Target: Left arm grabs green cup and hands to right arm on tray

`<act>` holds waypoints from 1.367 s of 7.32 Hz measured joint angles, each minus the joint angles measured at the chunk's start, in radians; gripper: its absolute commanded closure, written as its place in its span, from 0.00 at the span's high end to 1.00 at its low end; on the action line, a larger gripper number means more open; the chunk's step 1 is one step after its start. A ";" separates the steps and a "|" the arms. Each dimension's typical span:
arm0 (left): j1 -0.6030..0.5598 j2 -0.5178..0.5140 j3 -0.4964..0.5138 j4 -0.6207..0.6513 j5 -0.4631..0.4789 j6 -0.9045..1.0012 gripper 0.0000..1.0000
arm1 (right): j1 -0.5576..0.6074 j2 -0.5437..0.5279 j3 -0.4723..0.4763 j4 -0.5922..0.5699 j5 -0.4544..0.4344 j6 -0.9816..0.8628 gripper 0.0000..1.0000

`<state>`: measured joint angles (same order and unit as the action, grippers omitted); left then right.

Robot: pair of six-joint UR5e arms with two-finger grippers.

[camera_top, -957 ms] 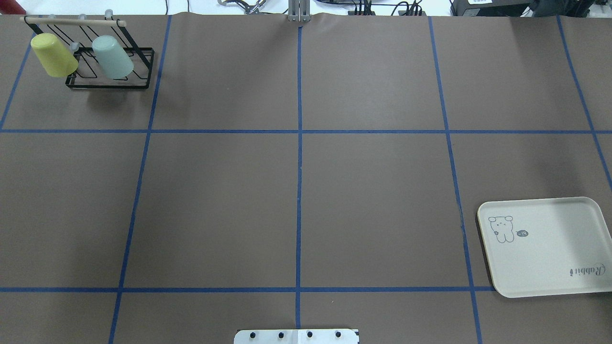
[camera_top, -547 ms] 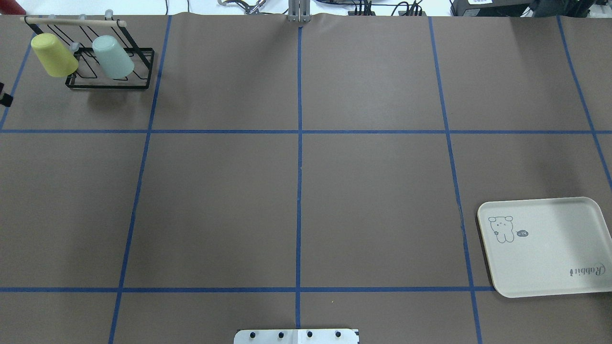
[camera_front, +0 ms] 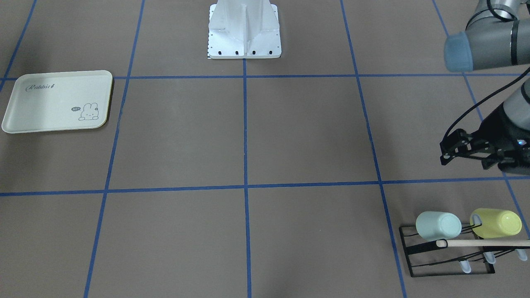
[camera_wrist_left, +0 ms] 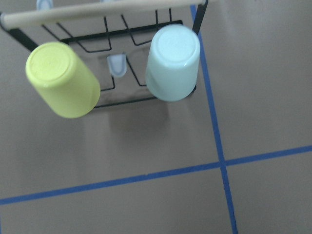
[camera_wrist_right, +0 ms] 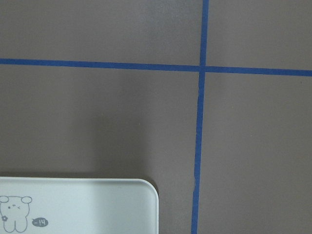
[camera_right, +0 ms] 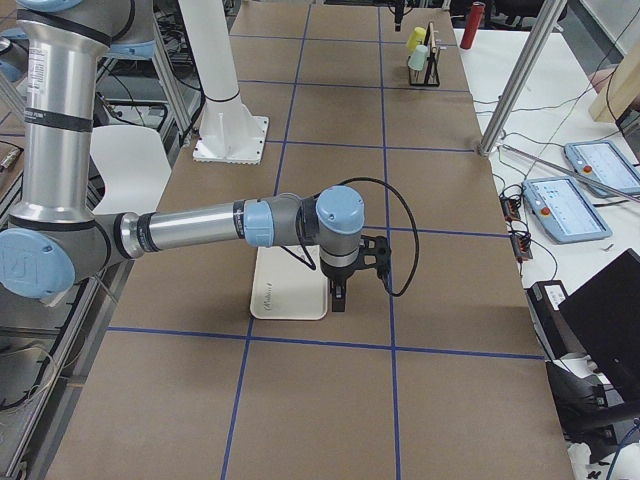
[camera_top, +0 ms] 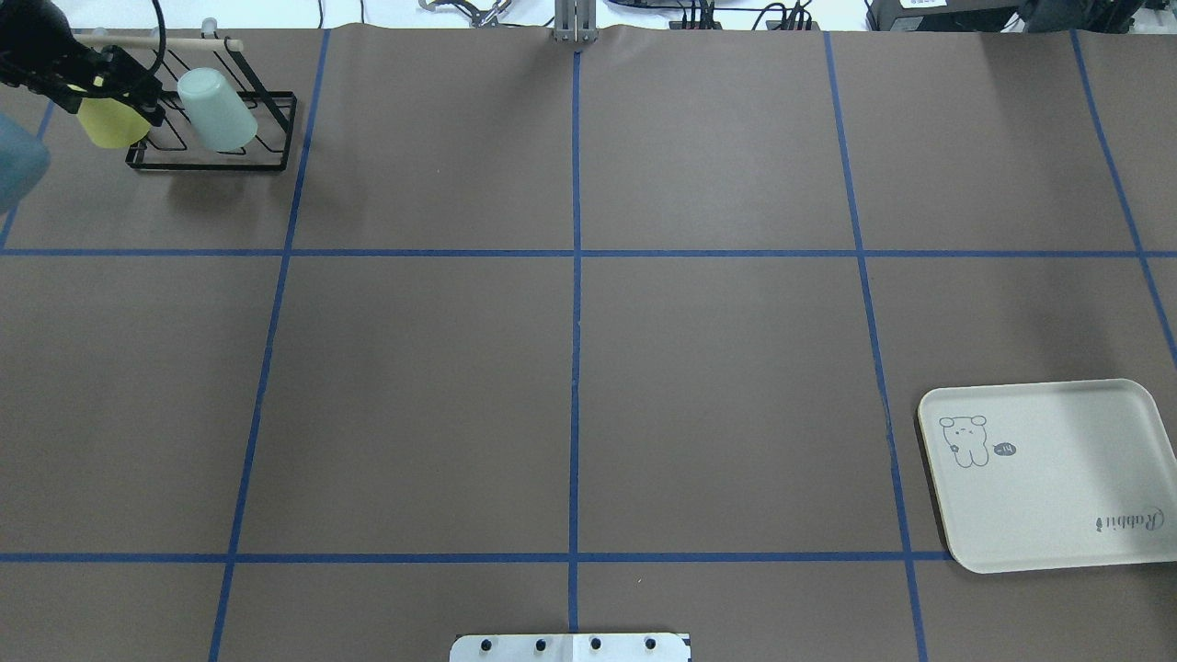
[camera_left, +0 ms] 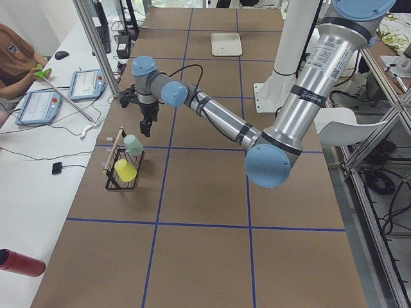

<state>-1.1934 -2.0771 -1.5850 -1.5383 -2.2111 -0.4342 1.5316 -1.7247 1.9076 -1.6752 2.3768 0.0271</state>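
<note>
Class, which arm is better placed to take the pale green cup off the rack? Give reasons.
Left. The left gripper hovers close to the rack holding the green cup; the right gripper hangs beside the tray, at the table's opposite end.

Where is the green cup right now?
In the overhead view's top-left corner, the green cup hangs tilted on the black rack, just right of the yellow cup.

Two cups (camera_front: pixel 438 225) (camera_front: pixel 496 223), one rack (camera_front: pixel 420 248), one tray (camera_front: pixel 54 103), two arms (camera_left: pixel 302 96) (camera_right: pixel 190 228).
</note>
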 measured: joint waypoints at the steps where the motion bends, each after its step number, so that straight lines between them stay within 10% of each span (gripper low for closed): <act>1: 0.010 -0.059 0.116 -0.054 0.020 -0.001 0.99 | -0.007 0.001 0.000 0.000 -0.001 -0.002 1.00; 10: 0.058 -0.209 0.482 -0.247 0.050 -0.057 0.98 | -0.022 -0.010 -0.028 0.137 -0.005 0.002 1.00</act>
<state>-1.1357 -2.2861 -1.1027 -1.7854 -2.1612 -0.4910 1.5094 -1.7349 1.8796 -1.5377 2.3715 0.0293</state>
